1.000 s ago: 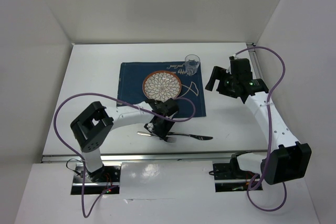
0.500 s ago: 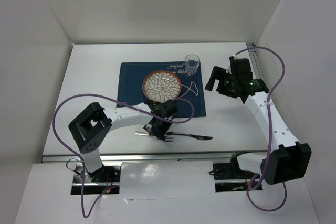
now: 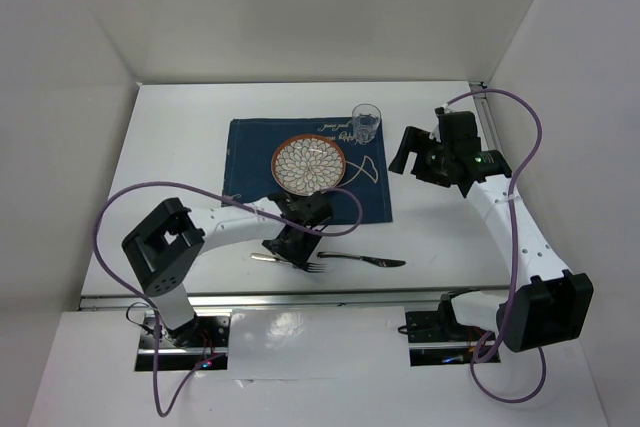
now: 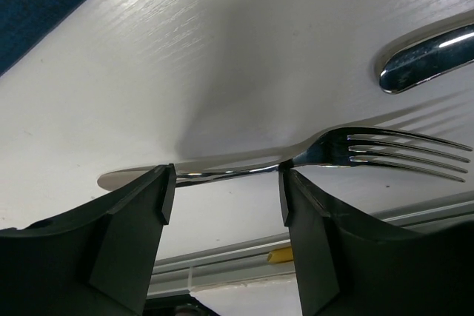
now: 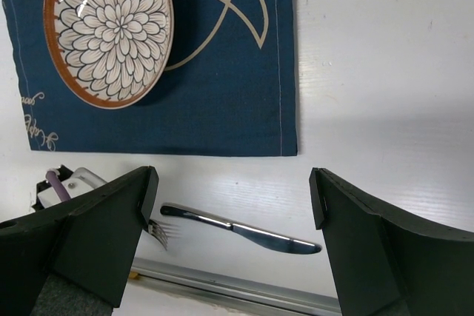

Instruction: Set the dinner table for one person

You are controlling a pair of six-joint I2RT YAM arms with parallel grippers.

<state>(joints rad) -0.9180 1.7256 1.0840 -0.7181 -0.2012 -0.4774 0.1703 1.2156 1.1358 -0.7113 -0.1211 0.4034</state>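
The dinner table (image 3: 180,147) is a large, flat white rectangle with a faint brushed grain, lying under both arms. The left gripper (image 4: 226,183) sits low over its near edge with its 2 matte black, blocky fingers (image 4: 133,220) spread apart and clamping nothing. A slim, shiny steel fork (image 4: 333,155) lies flat on the white surface, its handle crossing the gap between those fingers and its 4 tines pointing right of them. Beyond the tines is the rounded, polished end of a steel knife (image 4: 426,53). The right gripper (image 5: 233,190) hangs wide open and empty. Below it are a dark blue woven placemat (image 5: 222,109) and a round plate (image 5: 109,31) with a petal pattern and a rust-brown rim. A clear glass (image 3: 366,123) stands to this gripper's left.
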